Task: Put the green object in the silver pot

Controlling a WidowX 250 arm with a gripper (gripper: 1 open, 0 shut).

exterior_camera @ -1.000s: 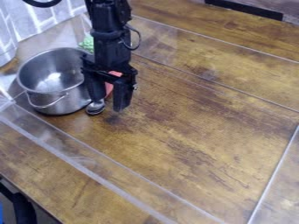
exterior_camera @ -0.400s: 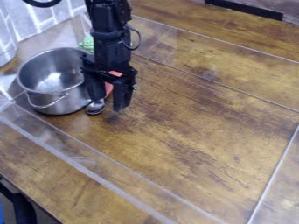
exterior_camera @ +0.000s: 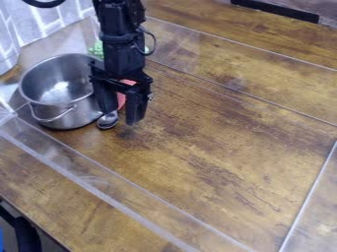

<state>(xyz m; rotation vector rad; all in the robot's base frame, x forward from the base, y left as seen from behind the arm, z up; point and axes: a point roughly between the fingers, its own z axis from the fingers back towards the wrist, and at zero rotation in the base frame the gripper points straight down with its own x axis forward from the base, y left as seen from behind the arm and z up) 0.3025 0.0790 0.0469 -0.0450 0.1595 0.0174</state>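
Single arm over a wooden table. The gripper hangs low just right of the silver pot, jaws slightly parted around a red-handled spoon; whether they clamp it cannot be told. The green object lies behind the arm, beyond the pot's rim, mostly hidden. Judged step: approach not begun; the next move calls for rising and reaching back toward it.

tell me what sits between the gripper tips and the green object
In the camera view the arm's own black body stands between the gripper and the green object, hiding most of it; the silver pot sits alongside.
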